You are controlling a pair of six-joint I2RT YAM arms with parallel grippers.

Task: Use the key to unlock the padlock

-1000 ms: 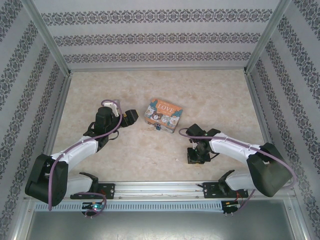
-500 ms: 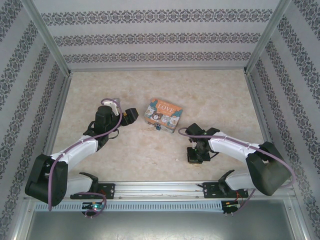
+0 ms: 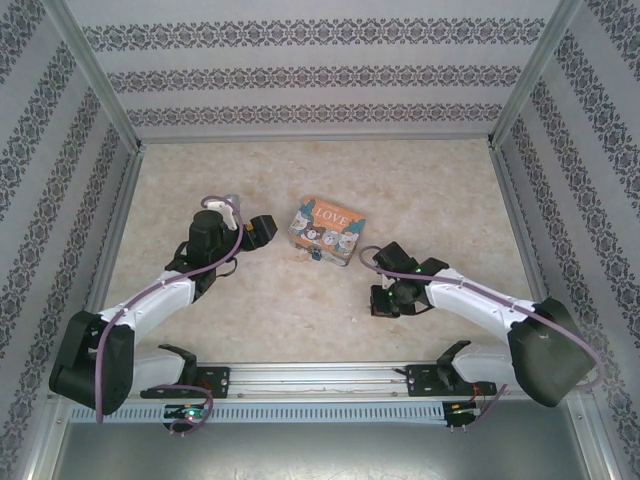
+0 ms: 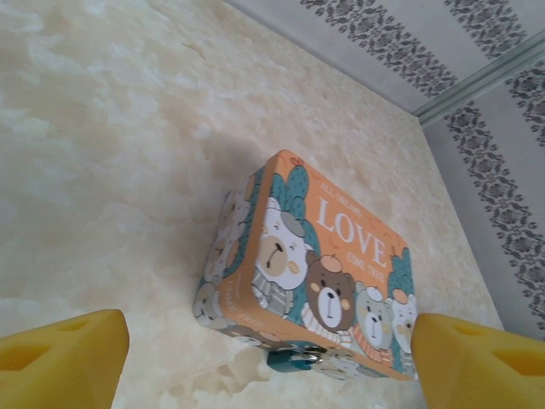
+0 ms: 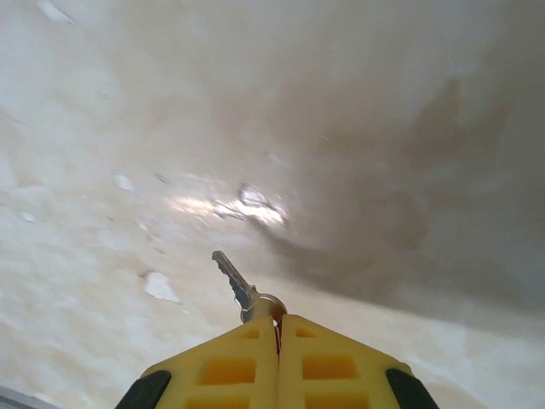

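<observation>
Right wrist view shows the right gripper (image 5: 278, 322) with its two yellow fingers pressed together, and they pinch the round head of the key (image 5: 236, 282). The thin silvery blade of the key sticks out from the fingertips, up and to the left in this picture, over the pale marble-like table (image 5: 383, 128). I cannot tell whether the tip of the key touches the table.

From the top external view, this gripper is on the near side of the table, right of the middle, and well apart from the tin (image 3: 326, 228).

On the left wrist view, the left gripper (image 4: 271, 362) has its yellow fingers wide apart, one at each lower corner of the picture. The orange "LOVE" tin with bears lies flat on the table beyond them. The padlock (image 4: 294, 359) is at the near side of the tin, a tiny blue body with a silvery shackle, touching the tin wall. Its shackle is too small to tell whether it is closed.

From above, the left gripper is just left of the tin, not touching it.
</observation>
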